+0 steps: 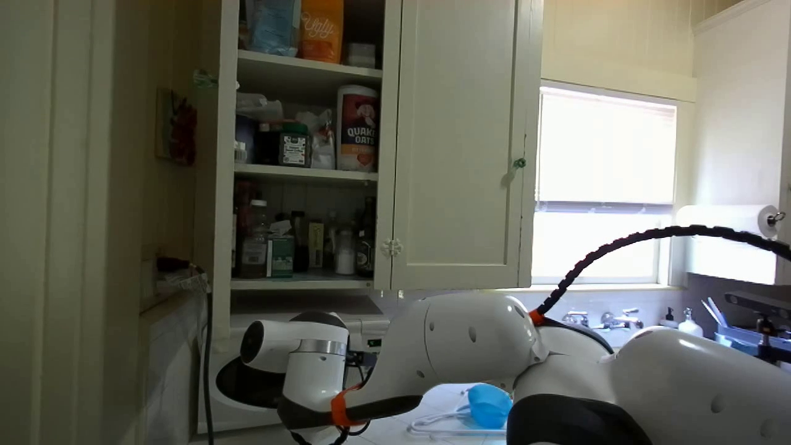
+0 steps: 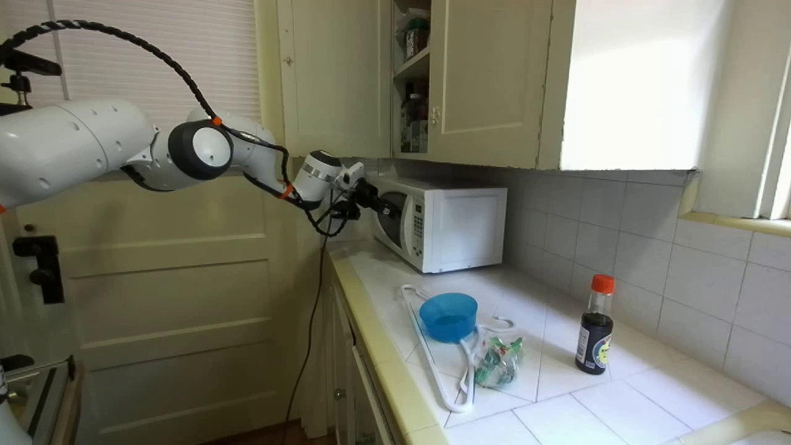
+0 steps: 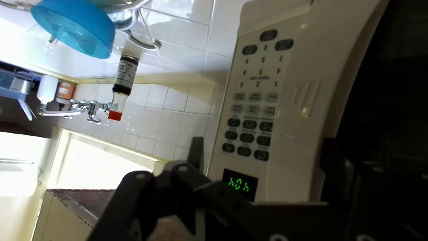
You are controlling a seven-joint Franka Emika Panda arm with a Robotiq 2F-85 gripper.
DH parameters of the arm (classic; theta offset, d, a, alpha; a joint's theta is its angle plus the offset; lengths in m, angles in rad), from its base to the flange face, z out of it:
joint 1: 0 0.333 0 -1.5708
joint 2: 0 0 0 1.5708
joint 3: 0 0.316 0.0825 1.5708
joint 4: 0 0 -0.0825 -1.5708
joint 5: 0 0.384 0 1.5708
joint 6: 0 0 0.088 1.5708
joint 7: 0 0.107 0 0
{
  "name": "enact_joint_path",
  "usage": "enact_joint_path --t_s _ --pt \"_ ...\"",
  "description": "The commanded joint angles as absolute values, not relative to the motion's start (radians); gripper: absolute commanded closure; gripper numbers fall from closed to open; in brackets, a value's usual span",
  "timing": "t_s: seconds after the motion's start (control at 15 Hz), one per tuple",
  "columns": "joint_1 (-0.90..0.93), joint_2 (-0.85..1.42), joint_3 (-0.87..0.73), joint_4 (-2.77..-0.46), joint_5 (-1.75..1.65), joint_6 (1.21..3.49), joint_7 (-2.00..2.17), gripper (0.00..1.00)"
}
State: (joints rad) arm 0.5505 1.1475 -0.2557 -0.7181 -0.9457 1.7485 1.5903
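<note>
The black two-fingered gripper (image 3: pixel 263 147) is at the front of the white box-shaped microwave oven (image 2: pixel 466 225), its jaws spread wide and holding nothing; whether it touches the oven I cannot tell. The oven sits near the far end of the white tiled counter (image 2: pixel 568 420), beneath the cream-painted wooden cabinet (image 2: pixel 494 74). In an exterior view its front, with a dark glass door window (image 2: pixel 389 232), faces the arm's side, and its width runs level and aslant. The curved white plastic door handle (image 2: pixel 405 228) has its long axis upright, between window and keypad. The wrist view has this front inverted: the grey-buttoned keypad (image 3: pixel 254 107) leans, digits upside down, the green-lit display (image 3: pixel 239 184) below it; such detail is too small in both exterior views. In an exterior view the white robot arm (image 1: pixel 457 352) covers much of the oven, while the tall red-and-white oats canister (image 1: pixel 358 127) shows on a cabinet shelf. The crumpled green-and-clear plastic bag (image 2: pixel 499 361) is plain in an exterior view, just beside the round translucent blue plastic bowl (image 2: pixel 450 318), which all three views show
</note>
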Motion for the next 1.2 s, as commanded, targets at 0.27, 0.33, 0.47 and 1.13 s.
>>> enact_joint_path --t_s 0.27,0.33,0.47,1.13 --pt "0.55 1.194 -0.254 -0.655 -0.942 1.741 1.55 0.29" --pt "0.557 1.201 -0.256 -0.65 -0.947 1.743 1.541 0.24" --pt "0.582 1.226 -0.271 -0.633 -0.957 1.7 1.552 0.18" --pt "0.63 1.358 -0.36 -0.523 -0.999 1.582 1.596 0.01"
